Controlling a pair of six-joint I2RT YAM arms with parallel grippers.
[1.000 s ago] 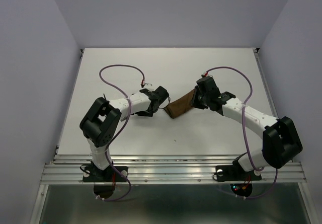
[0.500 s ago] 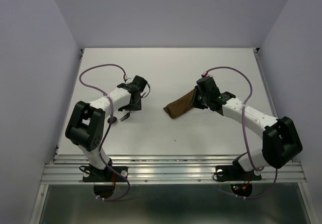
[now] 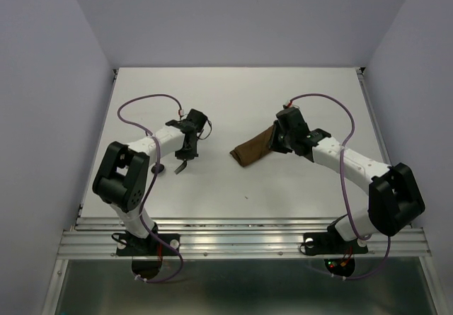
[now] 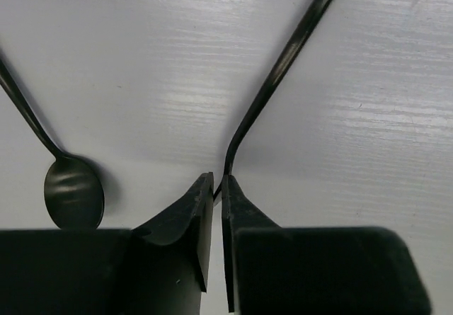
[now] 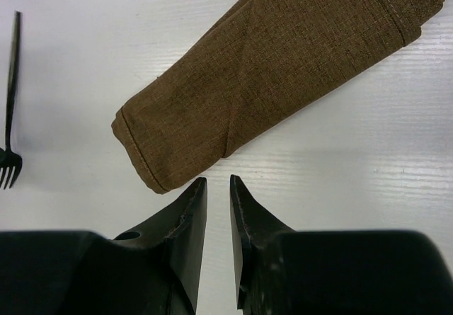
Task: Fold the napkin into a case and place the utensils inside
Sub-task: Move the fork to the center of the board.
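Left tool: narrow, pinching long utensil end.
Right tool: narrow, empty, beside case.
My left arm: still, jaws closing.

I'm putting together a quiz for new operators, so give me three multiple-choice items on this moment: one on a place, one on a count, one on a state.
1. Where does the case lie?
A. flat on the table, just beyond the tips of the right gripper
B. hanging off the far edge
C. standing on end

2. How many utensils show in the left wrist view?
A. none
B. two
C. four

3. How do the jaws of the left gripper stand?
A. wide apart
B. closed on cloth
C. nearly shut, with the thin end of the long utensil between them

Key:
1 A, the brown cloth rests on the white surface in front of the right fingers.
2 B, the spoon and the long utensil are both there.
3 C, only a slit shows between the tips.
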